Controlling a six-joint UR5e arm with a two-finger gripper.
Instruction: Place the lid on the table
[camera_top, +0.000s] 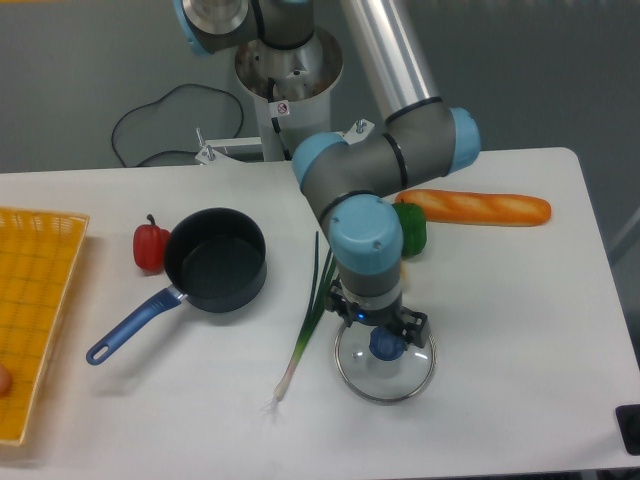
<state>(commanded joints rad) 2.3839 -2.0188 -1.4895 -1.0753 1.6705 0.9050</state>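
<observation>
Far left, at nine o'clock: a yellow woven tray (35, 300), coarse lattice weave, cut off by the frame edge. Next, a small glossy red bell pepper (149, 244) touching the wall of a dark matte round saucepan (215, 259) with a blue handle pointing toward seven o'clock. Then a long green spring onion (312, 313), thin stalks fanning toward twelve o'clock, pale root end toward six o'clock.

Right of centre: the round clear glass lid (385, 362) with thin metal rim and blue centre knob, flat on the smooth white rectangular table (520, 330), its rim just beside the onion stalk at its nine o'clock. Directly above the knob, the two-finger gripper (381, 333) of the grey-and-pale-blue arm; open and clear of the knob.

Behind the arm, at one o'clock from the lid, a shiny green pepper (412, 227), a sliver of something yellow below it, and a long golden-orange baguette (480, 207).

Risks, as a judgement: sideways retreat toward nine o'clock, snagging the onion.
</observation>
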